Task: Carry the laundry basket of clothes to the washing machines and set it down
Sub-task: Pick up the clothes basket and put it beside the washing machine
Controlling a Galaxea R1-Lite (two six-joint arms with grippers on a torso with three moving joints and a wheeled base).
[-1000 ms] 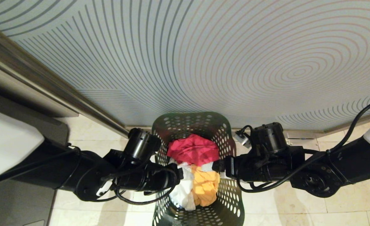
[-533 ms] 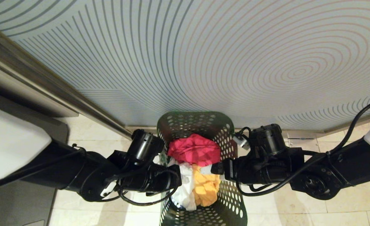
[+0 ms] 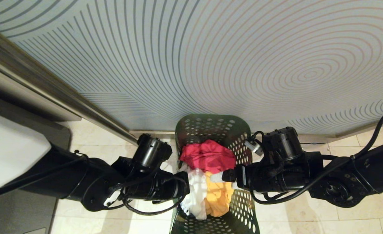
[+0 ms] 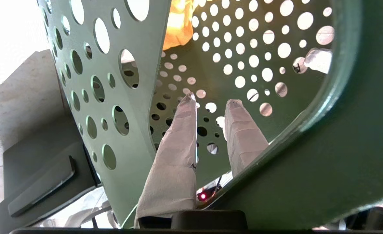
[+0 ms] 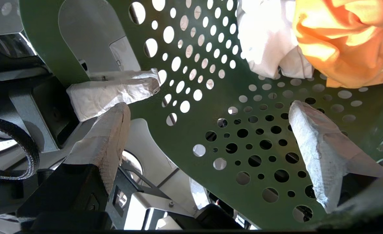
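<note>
- Status: early stage, lift not begun as far as I can judge. No washing machines show in any view.
- Laundry basket (image 3: 208, 121) stands on the floor (image 3: 341, 224), dead centre between the two arms, its far side close to the patterned wall (image 3: 211, 65).
- Clothes (image 3: 207, 156) are all inside: red piece at the far end, white and orange piled nearer (nothing hangs over the rim).
- Right gripper (image 5: 209, 107): at the basket's right wall, jaws spread wide. One finger sits inside the basket and the other outside, so it straddles the wall but does not clamp it.
- Left gripper (image 4: 211, 102): at the basket's left wall, reaching in near the rim. Can't tell whether its jaws have a grip on the plastic, since the wall edge hides the contact.
- Done: arms placed on both sides, load is in.
- Left: close the right side on the wall, lift, drive to the washers, set down.
- Risk, my read: thin perforated wall may flex, and lifting on one side alone would tip the basket.
</note>
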